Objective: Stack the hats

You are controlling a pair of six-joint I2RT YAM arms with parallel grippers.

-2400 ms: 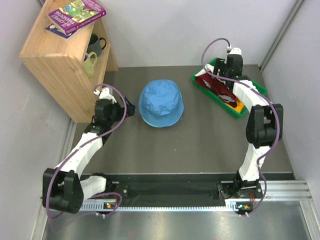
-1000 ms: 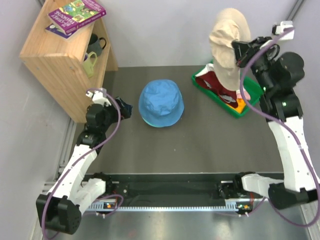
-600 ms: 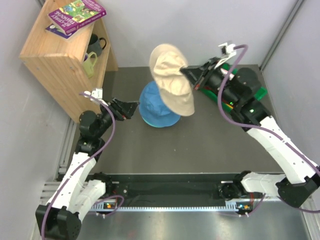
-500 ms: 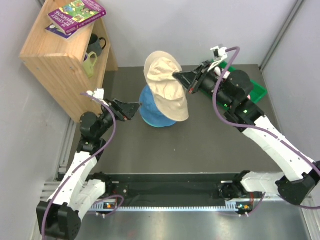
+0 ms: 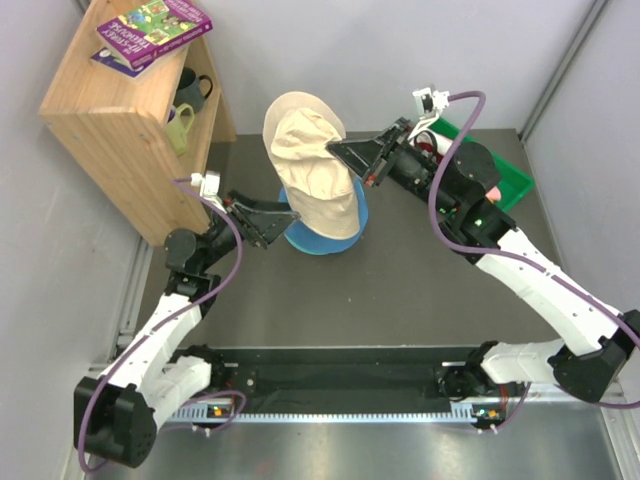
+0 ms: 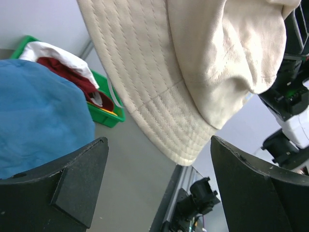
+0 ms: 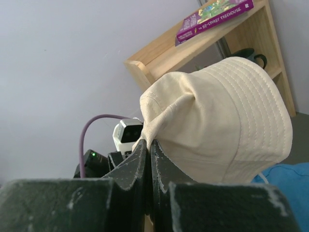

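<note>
A beige hat hangs in the air over the blue hat, which lies flat on the table. My right gripper is shut on a pinched fold of the beige hat's cloth; in the right wrist view the right gripper has its jaws pressed together. My left gripper is open at the blue hat's left edge. In the left wrist view the beige brim hangs just ahead of the left gripper. A white hat and a dark red hat lie in the tray.
The green tray sits at the back right, partly hidden by my right arm. A wooden shelf with books and mugs stands at the back left. Grey walls close in both sides.
My right arm has swung the beige hat from above the tray leftward, over the blue hat. My left gripper has risen and reached toward the hanging brim.
</note>
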